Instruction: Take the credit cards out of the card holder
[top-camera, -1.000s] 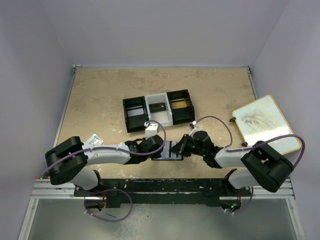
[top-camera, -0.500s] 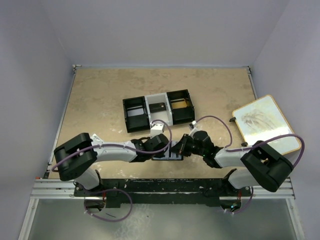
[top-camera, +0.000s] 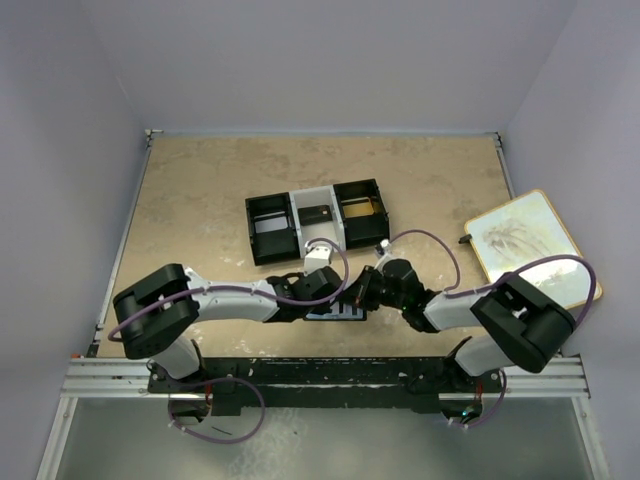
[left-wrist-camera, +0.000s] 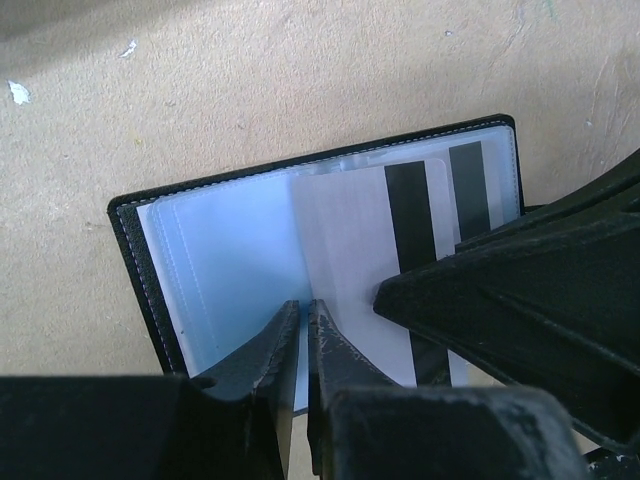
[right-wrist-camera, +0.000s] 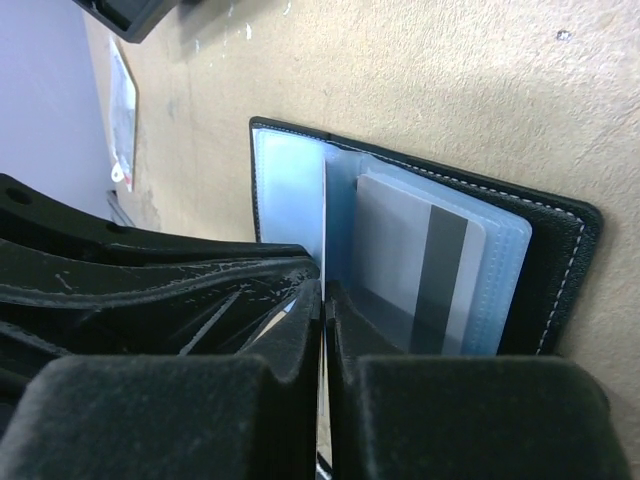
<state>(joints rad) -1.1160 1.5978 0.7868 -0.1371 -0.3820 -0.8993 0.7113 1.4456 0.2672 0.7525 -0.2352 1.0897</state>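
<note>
Left gripper (left-wrist-camera: 303, 308) reached card holder (left-wrist-camera: 126, 250); wrist views reveal credit cards (left-wrist-camera: 345, 240).

Both arms stretched low and inward, left claw (left-wrist-camera: 303, 325) and right claw (right-wrist-camera: 323, 300) meeting, each pinched nearly closed.

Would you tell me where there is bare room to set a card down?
Free: the strip between tray and back wall; the patch left of the tray, beyond the white packet; the gap between tray and board. Crowded: the near middle, where left gripper and right gripper meet on the card holder.
</note>
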